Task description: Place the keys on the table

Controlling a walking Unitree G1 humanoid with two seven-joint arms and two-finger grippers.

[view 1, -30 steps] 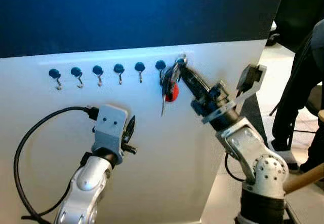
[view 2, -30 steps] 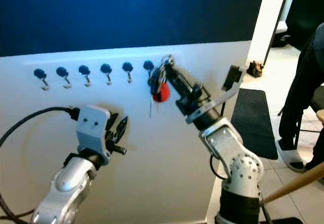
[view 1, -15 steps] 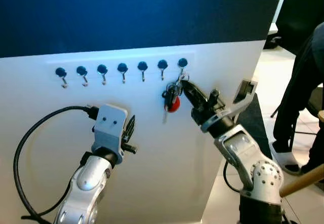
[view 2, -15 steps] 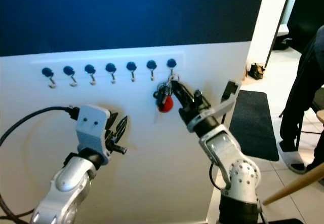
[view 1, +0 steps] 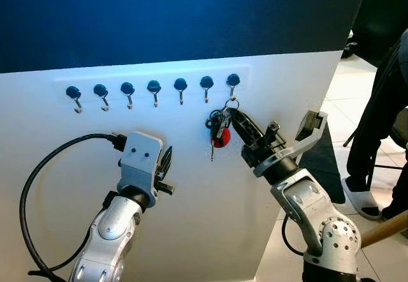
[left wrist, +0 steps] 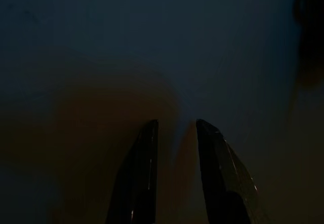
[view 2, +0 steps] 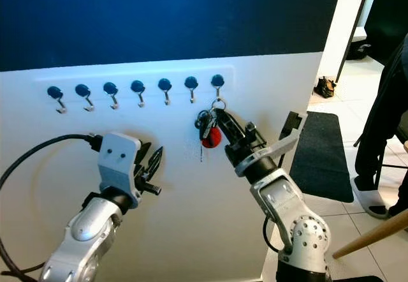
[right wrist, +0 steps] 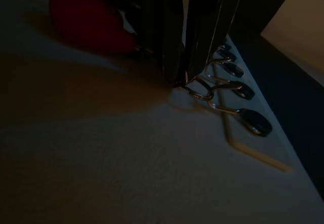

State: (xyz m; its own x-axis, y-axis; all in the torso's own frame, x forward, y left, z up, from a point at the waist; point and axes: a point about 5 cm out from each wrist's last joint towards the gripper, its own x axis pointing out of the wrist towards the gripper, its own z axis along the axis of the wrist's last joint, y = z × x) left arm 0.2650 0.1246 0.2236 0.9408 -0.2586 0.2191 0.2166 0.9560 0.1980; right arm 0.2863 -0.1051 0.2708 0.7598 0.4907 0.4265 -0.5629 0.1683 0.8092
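A bunch of keys (view 1: 218, 127) with a round red tag (view 1: 222, 138) hangs against the white wall panel (view 1: 191, 199), just under the rightmost hook (view 1: 233, 83). My right gripper (view 1: 231, 114) is shut on the bunch at its ring (right wrist: 200, 89). In the right wrist view the ring lies right beside the nearest hook (right wrist: 238, 113); I cannot tell whether they touch. My left gripper (view 1: 165, 164) is raised close to the panel, lower and to the left, with a narrow gap between its fingers (left wrist: 142, 173) and nothing in it.
A row of several blue-capped hooks (view 1: 153, 89) runs along the panel's top, below a dark blue wall. A person's dark-clothed legs (view 1: 382, 110) stand at the right by a black mat (view 2: 322, 154). A wooden pole (view 1: 386, 226) crosses the lower right corner.
My right gripper has come down and away from the rightmost hook with the keys in it; the hook's blue cap now shows above them. The left arm has stayed put.
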